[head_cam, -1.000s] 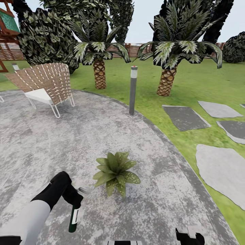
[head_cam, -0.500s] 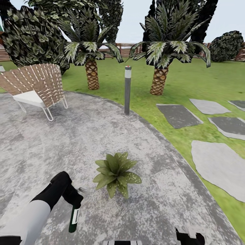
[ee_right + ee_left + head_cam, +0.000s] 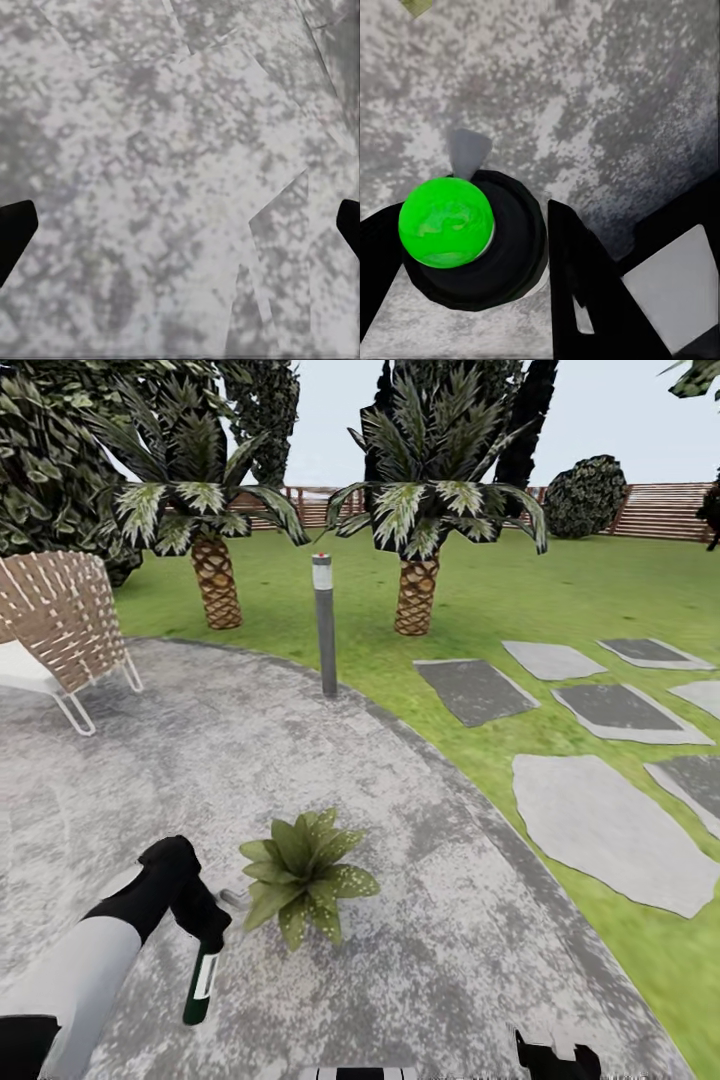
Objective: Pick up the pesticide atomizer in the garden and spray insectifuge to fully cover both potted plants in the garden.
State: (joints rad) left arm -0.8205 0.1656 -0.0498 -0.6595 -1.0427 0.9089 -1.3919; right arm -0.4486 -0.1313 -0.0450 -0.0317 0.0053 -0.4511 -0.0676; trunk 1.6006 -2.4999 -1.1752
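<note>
Grey stone patio (image 3: 330,780) curves across the garden's lawn (image 3: 560,600), backed by a slat fence (image 3: 660,510). From left: a wicker chair (image 3: 55,625) at the patio's edge, two palms (image 3: 200,520) on the grass, a grey bollard (image 3: 325,625) on the rim between them. Nearer, the left gripper (image 3: 200,925) is clenched on the pesticide atomizer (image 3: 200,988), the bottle hanging below it, above the paving, just beside a potted plant (image 3: 300,875). Stepping stones (image 3: 600,815) cross the grass at right. The right gripper (image 3: 180,225), fingertips spread wide, hovers released over bare stone.
</note>
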